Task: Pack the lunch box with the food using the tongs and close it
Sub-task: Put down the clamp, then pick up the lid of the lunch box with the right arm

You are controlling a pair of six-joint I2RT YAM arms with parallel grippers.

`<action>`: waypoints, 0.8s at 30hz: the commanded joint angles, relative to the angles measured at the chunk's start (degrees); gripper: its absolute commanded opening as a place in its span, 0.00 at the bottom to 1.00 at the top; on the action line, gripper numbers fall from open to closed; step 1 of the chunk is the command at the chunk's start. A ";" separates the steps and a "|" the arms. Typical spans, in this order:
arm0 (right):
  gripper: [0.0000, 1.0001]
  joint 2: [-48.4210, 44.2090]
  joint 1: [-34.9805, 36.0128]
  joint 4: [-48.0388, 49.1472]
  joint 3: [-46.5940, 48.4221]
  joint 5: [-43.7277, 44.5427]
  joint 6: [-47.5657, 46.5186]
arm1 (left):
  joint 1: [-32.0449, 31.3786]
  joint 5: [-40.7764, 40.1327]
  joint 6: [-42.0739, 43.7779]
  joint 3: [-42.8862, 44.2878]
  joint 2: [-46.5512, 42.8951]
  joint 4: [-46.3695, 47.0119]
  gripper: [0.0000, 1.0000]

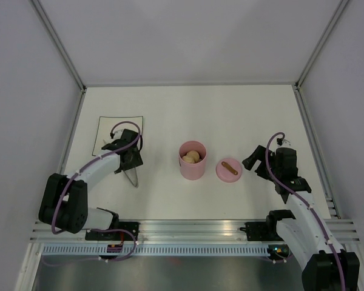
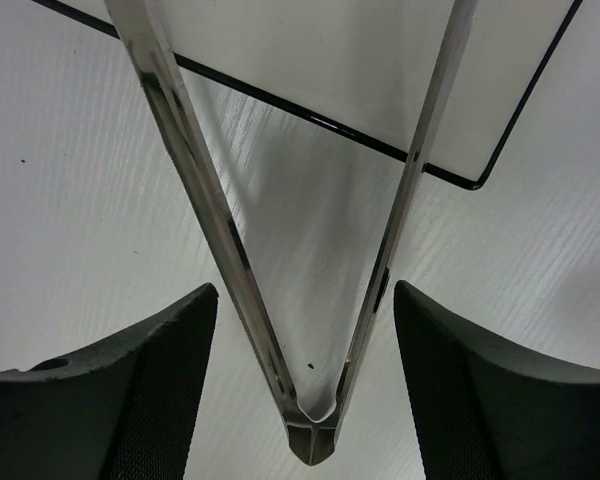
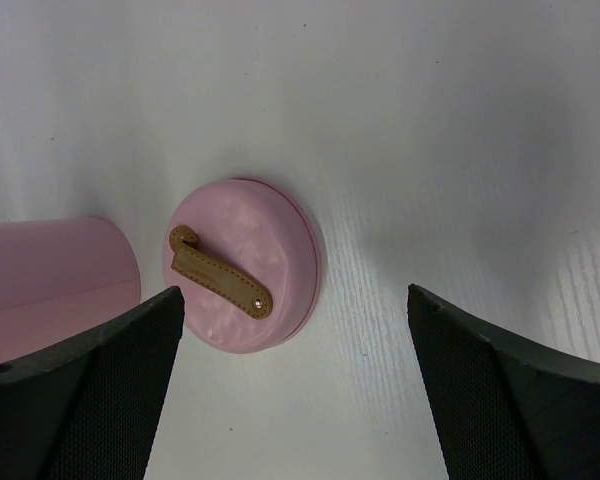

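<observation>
The pink lunch box (image 1: 192, 160) stands open in the middle of the table with round beige food (image 1: 192, 157) inside. Its pink lid (image 1: 229, 169) with the brown strap lies just to its right. The silver tongs (image 1: 131, 176) lie on the table at the left. My left gripper (image 1: 128, 159) straddles them near their joined end (image 2: 313, 435), open, with a gap between each finger and the arms (image 2: 220, 230). My right gripper (image 1: 253, 162) hangs open beside the lid (image 3: 242, 265), holding nothing. The lunch box wall (image 3: 50, 275) shows at the left of the right wrist view.
A white sheet with a thin black border (image 1: 120, 133) lies at the left, under the tongs' open tips (image 2: 310, 60). Grey walls enclose the table on three sides. A metal rail runs along the near edge by the arm bases.
</observation>
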 commanded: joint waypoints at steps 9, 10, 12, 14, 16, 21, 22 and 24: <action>0.94 2.90 1.86 2.54 8.98 -7.70 -7.11 | 0.16 4.85 3.36 13.18 -11.60 -8.67 0.87; 0.93 3.07 2.57 3.07 9.59 -7.45 -7.81 | 0.16 5.73 4.32 14.42 -12.48 -9.12 0.99; 0.91 3.95 5.64 4.74 10.83 -5.61 -8.78 | 0.16 8.63 5.64 18.27 -15.12 -11.05 1.00; 0.90 5.96 8.62 5.97 12.75 -5.07 -9.92 | 0.16 13.26 8.45 20.14 -17.66 -11.76 1.00; 0.88 7.55 10.65 6.59 14.08 -4.20 -15.87 | 0.16 17.32 11.51 22.16 -19.08 -11.85 1.00; 0.87 12.65 13.65 8.52 15.05 3.54 -24.06 | 0.16 26.21 14.96 25.77 -20.75 -12.72 1.00; 0.88 13.18 13.65 8.44 15.14 2.67 -28.34 | 0.16 26.48 15.83 26.03 -20.93 -12.72 1.00; 0.88 15.20 13.65 3.72 17.24 -3.55 -34.94 | 0.16 26.92 16.98 26.47 -21.28 -12.99 1.00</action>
